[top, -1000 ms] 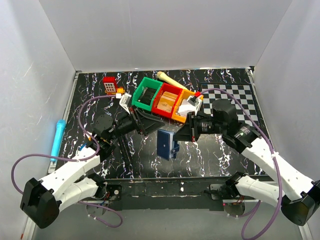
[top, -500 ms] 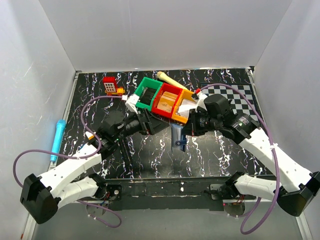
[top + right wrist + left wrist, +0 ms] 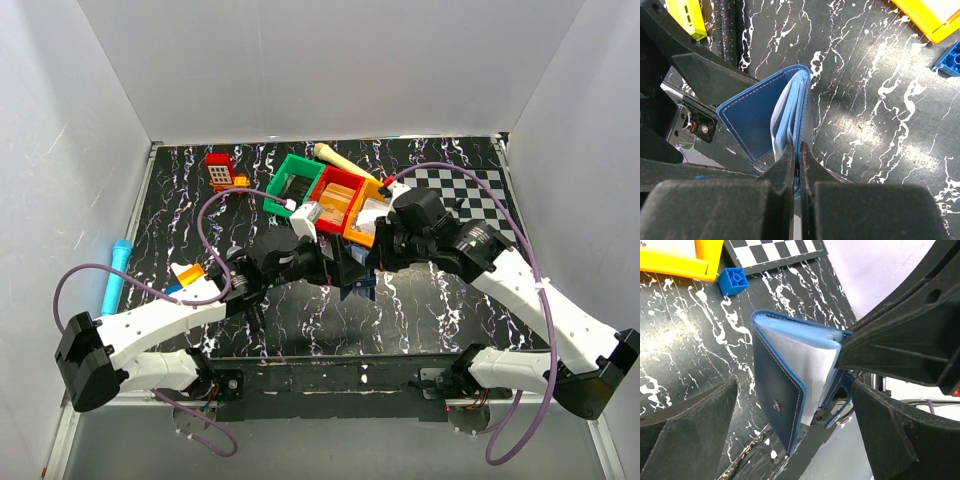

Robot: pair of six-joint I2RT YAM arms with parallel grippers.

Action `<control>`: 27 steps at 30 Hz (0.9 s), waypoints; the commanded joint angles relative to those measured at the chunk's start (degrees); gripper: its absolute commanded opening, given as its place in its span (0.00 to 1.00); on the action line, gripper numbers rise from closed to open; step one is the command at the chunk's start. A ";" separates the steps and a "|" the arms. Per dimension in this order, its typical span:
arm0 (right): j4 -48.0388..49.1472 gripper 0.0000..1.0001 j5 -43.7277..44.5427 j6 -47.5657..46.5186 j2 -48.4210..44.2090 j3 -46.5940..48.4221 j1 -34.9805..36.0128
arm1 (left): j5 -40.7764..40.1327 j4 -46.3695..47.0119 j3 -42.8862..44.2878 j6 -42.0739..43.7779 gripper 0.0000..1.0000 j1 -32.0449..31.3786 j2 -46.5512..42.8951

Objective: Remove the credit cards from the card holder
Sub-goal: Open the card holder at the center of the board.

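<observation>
The card holder (image 3: 780, 395), a navy bifold, is held in the air, partly spread, above the middle of the table (image 3: 355, 280). A pale card (image 3: 807, 362) shows between its flaps. My right gripper (image 3: 799, 150) is shut on one blue flap of the card holder (image 3: 755, 120), holding it upright. My left gripper (image 3: 795, 440) is open wide, its fingers (image 3: 685, 430) standing on either side of the holder's other flap without touching it. Seen from above, the left gripper (image 3: 338, 268) and the right gripper (image 3: 372, 260) meet over the holder.
Green (image 3: 292, 187), red (image 3: 335, 200) and yellow (image 3: 368, 215) bins sit just behind the grippers. A small blue block (image 3: 733, 280) lies near the yellow bin. A checkerboard (image 3: 470, 190) is at back right, a red toy (image 3: 220, 170) at back left, a blue pen (image 3: 114, 275) at the left wall.
My left arm has swung right, up to the card holder, its jaws still open wide. The right gripper has turned the holder from flat to edge-on and drawn it slightly back.
</observation>
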 commanded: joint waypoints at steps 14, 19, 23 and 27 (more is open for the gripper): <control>2.08 0.01 0.17 2.59 0.42 1.83 2.04 | -11.05 -6.82 3.72 1.47 0.81 -2.92 1.48; 3.31 0.01 -0.01 2.24 -0.54 0.77 2.12 | -12.38 -7.88 3.02 1.65 0.67 -2.92 0.34; 4.19 0.01 -2.03 2.15 -1.25 0.07 2.12 | -13.08 -8.23 2.41 1.56 0.55 -2.92 -0.80; 4.89 0.01 -2.73 2.07 -1.77 -0.63 2.12 | -13.78 -8.23 1.88 1.91 0.47 -2.91 -2.47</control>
